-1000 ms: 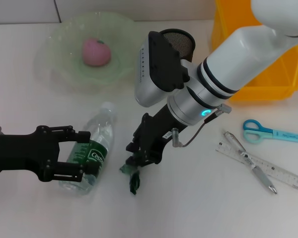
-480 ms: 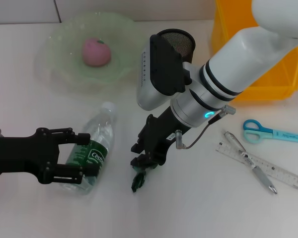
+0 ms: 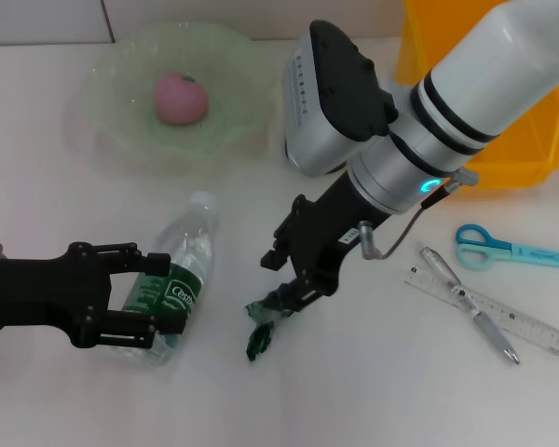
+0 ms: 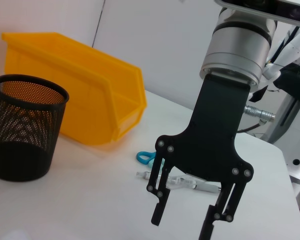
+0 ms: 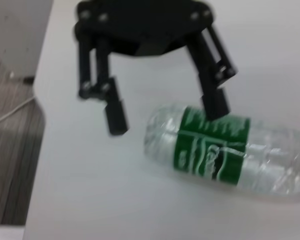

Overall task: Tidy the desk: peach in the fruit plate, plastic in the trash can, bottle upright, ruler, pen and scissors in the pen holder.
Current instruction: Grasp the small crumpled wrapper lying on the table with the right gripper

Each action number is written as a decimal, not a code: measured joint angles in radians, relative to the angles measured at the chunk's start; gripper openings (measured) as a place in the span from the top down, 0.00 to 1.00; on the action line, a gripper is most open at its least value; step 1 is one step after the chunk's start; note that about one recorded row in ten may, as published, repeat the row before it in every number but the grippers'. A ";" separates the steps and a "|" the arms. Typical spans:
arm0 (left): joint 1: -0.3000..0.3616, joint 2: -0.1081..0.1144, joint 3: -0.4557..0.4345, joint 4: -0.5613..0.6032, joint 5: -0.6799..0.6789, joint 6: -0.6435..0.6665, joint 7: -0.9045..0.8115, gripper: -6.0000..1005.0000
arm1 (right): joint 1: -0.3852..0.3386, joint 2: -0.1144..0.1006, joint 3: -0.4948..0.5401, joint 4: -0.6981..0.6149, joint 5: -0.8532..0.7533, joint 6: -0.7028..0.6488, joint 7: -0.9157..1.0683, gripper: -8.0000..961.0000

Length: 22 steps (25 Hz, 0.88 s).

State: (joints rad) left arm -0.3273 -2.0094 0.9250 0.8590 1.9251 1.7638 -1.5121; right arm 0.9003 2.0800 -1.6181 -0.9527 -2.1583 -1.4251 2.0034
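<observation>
The clear bottle (image 3: 191, 256) with a green label lies on its side. My left gripper (image 3: 158, 289) is open, both fingers above its label and lower half; the right wrist view shows the same fingers (image 5: 116, 117) above the bottle (image 5: 215, 150). A crumpled green plastic scrap (image 3: 257, 331) lies just below my right gripper (image 3: 286, 298). The left wrist view shows that gripper (image 4: 185, 225) open with nothing between its fingers. The pink peach (image 3: 180, 97) rests in the glass fruit plate (image 3: 112, 121). Scissors (image 3: 503, 247), pen (image 3: 466, 300) and ruler (image 3: 517, 321) lie at the right.
The yellow trash bin (image 3: 517, 140) stands at the back right. My right arm hides the black mesh pen holder in the head view; the left wrist view shows the holder (image 4: 25, 130) beside the bin (image 4: 90, 95).
My right arm has swung right and risen a little, now covering the pen holder. The plastic scrap has shifted slightly. The left gripper and bottle have stayed put.
</observation>
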 joint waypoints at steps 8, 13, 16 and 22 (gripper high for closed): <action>-0.003 0.001 0.004 0.004 0.000 0.012 -0.005 0.23 | 0.016 0.005 -0.052 -0.041 -0.100 -0.058 -0.022 0.34; -0.004 0.001 0.004 0.000 0.000 0.014 -0.005 0.23 | 0.022 0.009 -0.102 -0.040 -0.096 -0.040 -0.076 0.21; -0.004 0.001 0.003 0.000 0.000 0.014 -0.005 0.23 | 0.022 0.011 -0.159 -0.045 -0.095 -0.022 -0.141 0.19; -0.004 0.001 0.003 0.000 0.000 0.015 -0.007 0.23 | 0.020 0.011 -0.184 -0.056 -0.083 0.049 -0.245 0.19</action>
State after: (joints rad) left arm -0.3314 -2.0079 0.9276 0.8587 1.9251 1.7788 -1.5193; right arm 0.9206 2.0908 -1.8025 -1.0088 -2.2416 -1.3763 1.7586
